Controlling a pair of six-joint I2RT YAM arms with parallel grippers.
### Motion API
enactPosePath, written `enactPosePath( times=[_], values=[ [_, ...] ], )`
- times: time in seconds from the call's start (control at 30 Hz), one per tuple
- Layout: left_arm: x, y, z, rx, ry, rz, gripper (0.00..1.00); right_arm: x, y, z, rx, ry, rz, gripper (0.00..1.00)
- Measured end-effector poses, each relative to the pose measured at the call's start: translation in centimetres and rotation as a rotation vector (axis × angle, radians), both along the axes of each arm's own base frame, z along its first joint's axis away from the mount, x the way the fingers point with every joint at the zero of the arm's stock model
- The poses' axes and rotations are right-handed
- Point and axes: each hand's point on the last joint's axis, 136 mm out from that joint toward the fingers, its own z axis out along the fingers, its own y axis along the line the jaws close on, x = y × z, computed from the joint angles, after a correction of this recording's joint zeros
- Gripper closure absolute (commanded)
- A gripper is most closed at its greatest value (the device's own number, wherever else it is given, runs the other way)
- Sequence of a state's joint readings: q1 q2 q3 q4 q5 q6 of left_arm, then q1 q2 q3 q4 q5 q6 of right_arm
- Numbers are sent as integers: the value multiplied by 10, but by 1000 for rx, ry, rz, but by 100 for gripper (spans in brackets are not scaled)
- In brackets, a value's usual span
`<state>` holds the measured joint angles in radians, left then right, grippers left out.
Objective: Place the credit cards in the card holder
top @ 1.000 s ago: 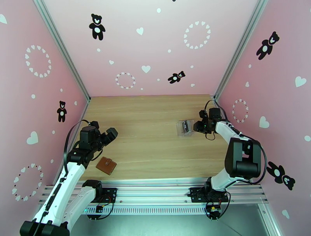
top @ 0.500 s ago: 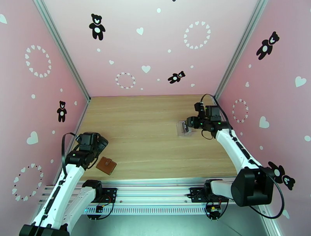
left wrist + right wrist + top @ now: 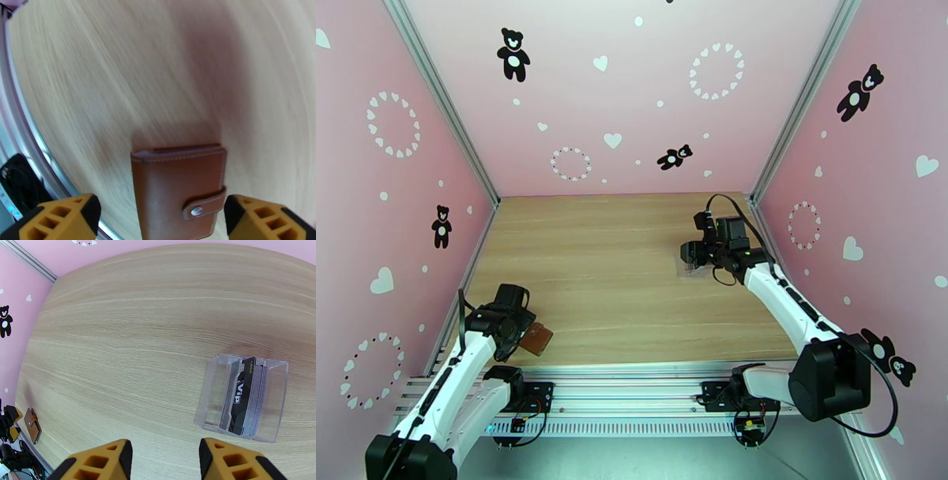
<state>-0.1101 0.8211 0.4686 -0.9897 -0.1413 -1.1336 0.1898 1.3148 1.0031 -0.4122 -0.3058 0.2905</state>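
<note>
Nearest, at the table's (image 3: 608,260) front-left edge, the left gripper (image 3: 162,215) hangs over the card holder (image 3: 177,189). Its jaws are spread wide and flank the holder with a gap on each side, gripping nothing. The holder lies flat and closed, its snap tab fastened. Farther back on the right, the right gripper (image 3: 164,457) hovers above a clear box (image 3: 215,390), its jaws also wide and empty. The cards (image 3: 241,394) stand on edge inside the box, black faces with pale print. Both arms seem to be in the approach step. Next, the left likely needs to lower and close across the holder, whose tab must be undone before any card fits. The right must drop to pinch a card's top edge.
</note>
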Motion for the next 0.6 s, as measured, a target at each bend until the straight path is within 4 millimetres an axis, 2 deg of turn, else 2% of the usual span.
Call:
enactPosePath(
  times=[0.1, 0.27, 0.53, 0.6],
  values=[
    [0, -14, -9, -49, 10, -45, 12, -1, 1, -2, 2, 6, -1, 49],
    [13, -36, -14, -94, -3, -131, 15, -1, 2, -2, 2, 5, 1, 49],
    [45, -104, -14, -191, -108, -387, 18, -1, 2, -3, 2, 6, 1, 48],
    [54, -118, -13, -187, -114, -450, 24, -2, 2, -3, 4, 9, 2, 49]
  ],
)
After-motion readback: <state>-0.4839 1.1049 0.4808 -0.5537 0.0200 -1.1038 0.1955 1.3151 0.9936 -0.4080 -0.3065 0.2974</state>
